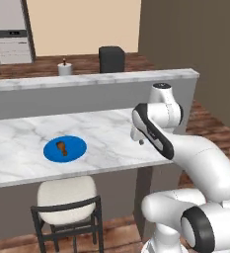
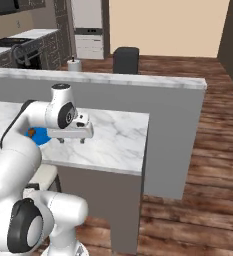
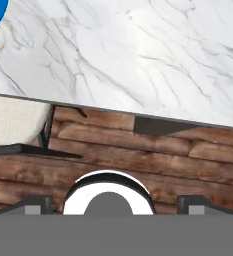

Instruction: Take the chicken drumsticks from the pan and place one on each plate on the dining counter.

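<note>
With one drumstick (image 1: 62, 147) lying on the blue plate (image 1: 77, 150), the empty, wide-open tool (image 2: 71, 140) is being held above the desk (image 1: 111, 133), likely free for the next drumstick.

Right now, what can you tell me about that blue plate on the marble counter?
The blue plate is a round, shallow, bright blue dish with a smooth glossy look. It lies flat on the white grey-veined marble counter, above the cushioned chair. One small brown chicken drumstick rests near its middle. The tool hangs open to its right, not touching it.
</note>
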Robot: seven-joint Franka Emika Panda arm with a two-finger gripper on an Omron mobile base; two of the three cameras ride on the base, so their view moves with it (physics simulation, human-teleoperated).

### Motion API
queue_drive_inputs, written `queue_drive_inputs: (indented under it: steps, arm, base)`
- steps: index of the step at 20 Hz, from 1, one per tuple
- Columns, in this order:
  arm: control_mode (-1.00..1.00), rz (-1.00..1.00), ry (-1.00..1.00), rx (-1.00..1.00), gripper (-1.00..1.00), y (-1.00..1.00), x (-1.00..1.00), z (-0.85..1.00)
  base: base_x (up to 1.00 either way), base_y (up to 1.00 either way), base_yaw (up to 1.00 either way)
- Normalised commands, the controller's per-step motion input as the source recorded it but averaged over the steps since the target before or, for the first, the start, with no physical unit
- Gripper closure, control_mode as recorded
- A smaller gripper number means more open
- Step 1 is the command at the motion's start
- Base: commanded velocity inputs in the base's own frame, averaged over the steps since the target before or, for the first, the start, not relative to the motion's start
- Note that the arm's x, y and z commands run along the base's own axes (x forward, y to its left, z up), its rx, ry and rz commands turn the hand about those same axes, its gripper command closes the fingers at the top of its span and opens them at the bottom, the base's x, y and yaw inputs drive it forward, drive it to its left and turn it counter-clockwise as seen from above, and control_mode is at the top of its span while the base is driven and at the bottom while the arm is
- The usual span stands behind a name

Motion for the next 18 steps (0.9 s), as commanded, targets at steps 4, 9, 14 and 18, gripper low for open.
queue_drive_inputs:
  steps: [4,9,14,18]
  arm:
    - [1.00,0.00,0.00,0.00,-1.00,0.00,0.00,0.00]
    - [1.00,0.00,0.00,0.00,-1.00,0.00,0.00,0.00]
    - [1.00,0.00,0.00,0.00,-1.00,0.00,0.00,0.00]
    - [1.00,0.00,0.00,0.00,-1.00,0.00,0.00,0.00]
  base:
    - [0.08,-1.00,-0.02]
    - [0.19,-1.00,0.00]
    - [0.24,-1.00,0.00]
    - [0.30,-1.00,0.00]
